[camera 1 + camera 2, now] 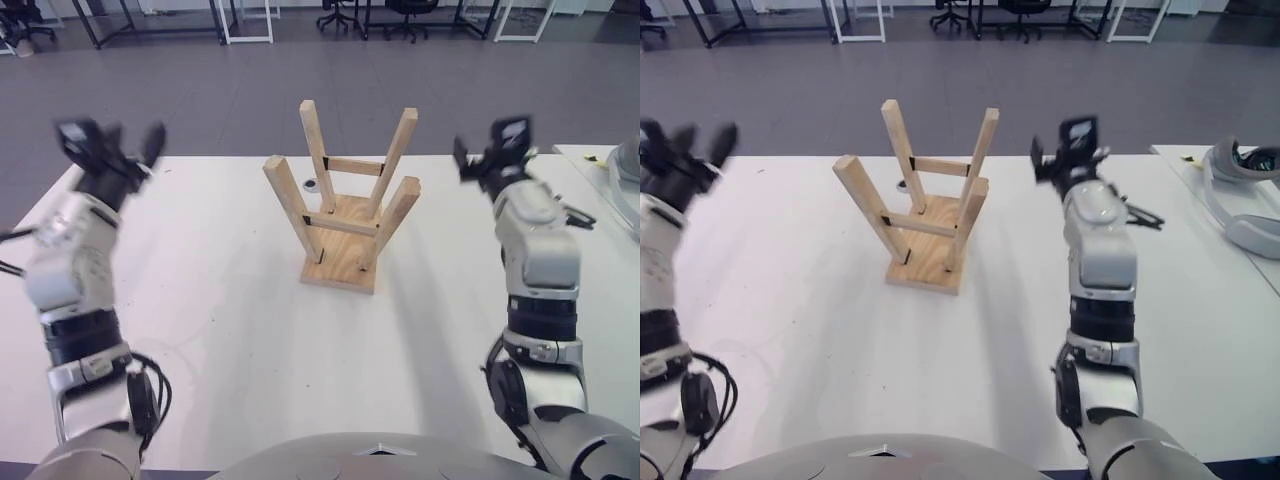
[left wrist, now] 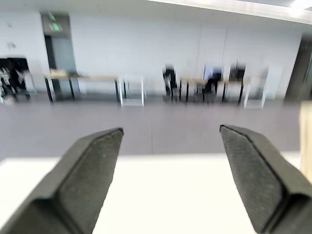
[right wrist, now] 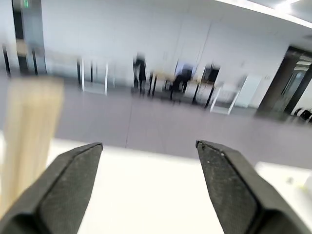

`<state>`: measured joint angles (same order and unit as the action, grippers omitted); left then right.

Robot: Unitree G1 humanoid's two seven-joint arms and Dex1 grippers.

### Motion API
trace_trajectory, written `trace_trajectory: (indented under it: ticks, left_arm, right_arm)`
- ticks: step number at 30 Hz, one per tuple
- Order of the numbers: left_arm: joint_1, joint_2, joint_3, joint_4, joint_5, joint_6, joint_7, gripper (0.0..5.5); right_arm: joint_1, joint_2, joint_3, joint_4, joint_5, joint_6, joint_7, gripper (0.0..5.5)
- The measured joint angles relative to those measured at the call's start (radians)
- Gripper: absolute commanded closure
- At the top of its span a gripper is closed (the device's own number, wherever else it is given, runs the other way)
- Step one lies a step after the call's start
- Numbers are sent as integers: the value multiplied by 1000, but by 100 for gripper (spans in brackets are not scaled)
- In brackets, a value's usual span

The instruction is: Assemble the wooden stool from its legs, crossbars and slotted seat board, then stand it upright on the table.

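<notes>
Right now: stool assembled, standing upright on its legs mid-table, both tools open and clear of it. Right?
Wrong on one count: the stool is upside down, seat board flat on the table, legs pointing up, per the left eye view. The rest holds: assembled, mid-table, left tool and right tool open and clear.

1. One wooden stool [image 1: 345, 212] — with one seat board [image 1: 335, 272] and four legs [image 1: 289, 205]
2. Two crossbars [image 1: 355, 166] in plain sight; whether there are more I cannot tell
3. Two grippers — the left gripper [image 2: 170, 130] and the right gripper [image 3: 148, 145], two fingers each
4. Two white tables [image 1: 220, 300]
5. One headset [image 1: 1240, 190]
6. One small round object [image 1: 312, 184]
</notes>
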<state>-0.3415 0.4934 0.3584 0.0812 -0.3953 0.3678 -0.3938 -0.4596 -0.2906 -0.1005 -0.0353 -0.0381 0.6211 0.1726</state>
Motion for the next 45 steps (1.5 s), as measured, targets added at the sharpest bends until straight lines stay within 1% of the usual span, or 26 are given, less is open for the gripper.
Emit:
trace_trajectory:
  ticks: [1, 3, 4, 6, 8, 11, 17, 21, 26, 28, 32, 33, 35, 37, 38, 39, 40, 42, 44, 45]
  left_arm:
    - [35, -26, -45, 79, 32, -90, -49, 183]
    - [58, -75, -94, 238, 59, -188, -111, 183]
    - [51, -100, -122, 356, 83, -237, -142, 183]
    - [12, -137, -176, 558, 126, -300, -190, 183]
    - [-61, -148, -227, 679, 171, -379, -248, 183]
    - [-121, -166, -287, 787, 211, -446, -345, 183]
    - [-200, -180, -341, 924, 264, -520, -367, 183]
    - [-236, -158, -382, 971, 312, -558, -384, 183]
    - [-231, -97, -391, 972, 321, -598, -475, 183]
    - [-229, -74, -386, 971, 319, -620, -503, 183]
    - [-236, -62, -389, 1015, 336, -692, -493, 183]
    - [-245, -51, -387, 1035, 352, -719, -462, 183]
    - [-254, 20, -370, 1067, 372, -753, -372, 183]
    - [-254, 63, -352, 1060, 385, -784, -326, 183]
    - [-221, 82, -324, 1011, 367, -801, -308, 183]
    - [-187, 86, -305, 960, 350, -798, -307, 183]
    - [-105, 87, -276, 855, 311, -781, -307, 183]
    - [64, 70, -249, 604, 245, -694, -304, 183]
    - [237, 59, -241, 372, 216, -580, -290, 183]
    - [318, 58, -242, 258, 211, -515, -272, 183]
  right_arm:
    - [45, -16, 73, 51, -35, -14, 26, 191]
    - [121, -23, 197, 119, -73, -44, 89, 191]
    - [147, -29, 265, 150, -89, -63, 133, 191]
    - [148, -51, 347, 173, -124, -114, 189, 191]
    - [125, -78, 406, 180, -161, -138, 232, 191]
    - [97, -81, 459, 188, -181, -155, 280, 191]
    - [84, -87, 552, 138, -196, -192, 410, 191]
    - [82, -103, 584, 101, -199, -228, 505, 191]
    - [82, -107, 614, 82, -177, -311, 634, 191]
    - [92, -96, 620, 56, -119, -346, 700, 191]
    - [115, -54, 628, -42, 0, -376, 779, 191]
    - [122, -77, 611, -74, 18, -377, 803, 191]
    - [165, -202, 534, -128, 52, -360, 851, 191]
    - [226, -290, 468, -187, 113, -318, 899, 191]
    - [291, -368, 402, -228, 180, -280, 949, 191]
    - [322, -395, 368, -234, 206, -268, 962, 191]
    - [357, -424, 314, -221, 229, -255, 958, 191]
    - [350, -405, 227, -144, 244, -250, 882, 191]
    - [319, -367, 185, -35, 225, -253, 764, 191]
    - [298, -347, 181, 29, 198, -262, 696, 191]
